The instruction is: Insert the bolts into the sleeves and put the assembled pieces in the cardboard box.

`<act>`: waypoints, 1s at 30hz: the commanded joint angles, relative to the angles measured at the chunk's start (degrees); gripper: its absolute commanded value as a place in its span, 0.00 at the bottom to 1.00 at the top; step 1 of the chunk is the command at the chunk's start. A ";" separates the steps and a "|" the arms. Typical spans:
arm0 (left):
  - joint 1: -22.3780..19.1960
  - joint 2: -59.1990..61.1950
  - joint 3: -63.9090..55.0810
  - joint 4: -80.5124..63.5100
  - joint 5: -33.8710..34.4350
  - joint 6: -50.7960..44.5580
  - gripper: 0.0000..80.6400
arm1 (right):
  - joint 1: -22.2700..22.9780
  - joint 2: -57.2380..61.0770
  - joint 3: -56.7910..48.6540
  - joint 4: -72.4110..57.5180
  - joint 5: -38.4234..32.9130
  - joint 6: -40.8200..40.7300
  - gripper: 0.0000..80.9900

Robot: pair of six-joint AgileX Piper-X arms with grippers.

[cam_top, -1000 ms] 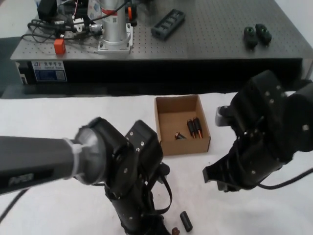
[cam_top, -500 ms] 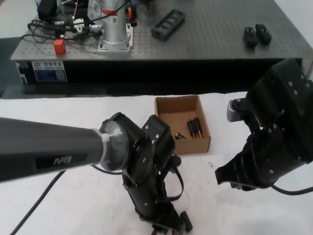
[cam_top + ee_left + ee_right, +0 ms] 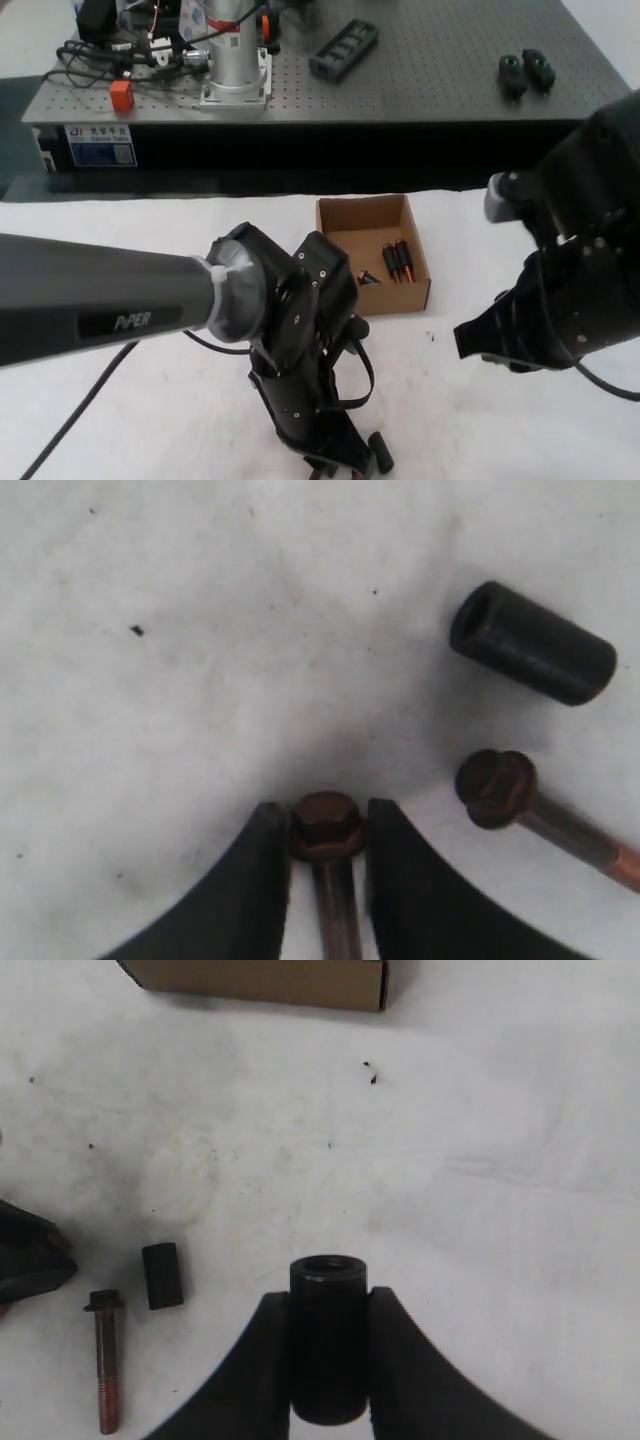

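Low in the centre of the high view, the left gripper (image 3: 326,812) is clenched on a bolt (image 3: 335,910) just under its head. A spare bolt (image 3: 497,788) and a loose sleeve (image 3: 532,643) lie close by on the white cloth (image 3: 500,430). Toward the right edge, the right gripper (image 3: 328,1305) grasps a sleeve (image 3: 328,1350), open bore outward. Mating them well likely means lining shank and bore on one axis before pushing. At mid-frame, the cardboard box (image 3: 380,298) holds one small piece (image 3: 368,277), then two side by side (image 3: 399,262).
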State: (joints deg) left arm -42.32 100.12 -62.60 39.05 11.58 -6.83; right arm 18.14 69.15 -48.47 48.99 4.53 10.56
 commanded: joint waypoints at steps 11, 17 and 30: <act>4.00 -17.20 -0.59 -7.25 -0.77 -2.11 0.01 | 0.02 -19.29 -0.21 3.91 -12.41 0.07 0.03; 4.97 -18.48 -0.59 7.16 -1.03 0.41 0.01 | 0.02 -20.18 -0.21 6.01 -12.42 0.07 0.03; 4.97 -11.58 1.40 15.41 -3.82 3.58 0.01 | 0.02 -20.49 -0.21 9.00 -12.42 0.07 0.03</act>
State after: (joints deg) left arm -37.45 89.25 -61.35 54.09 8.49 -4.51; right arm 18.14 49.54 -48.47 56.14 -7.40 10.56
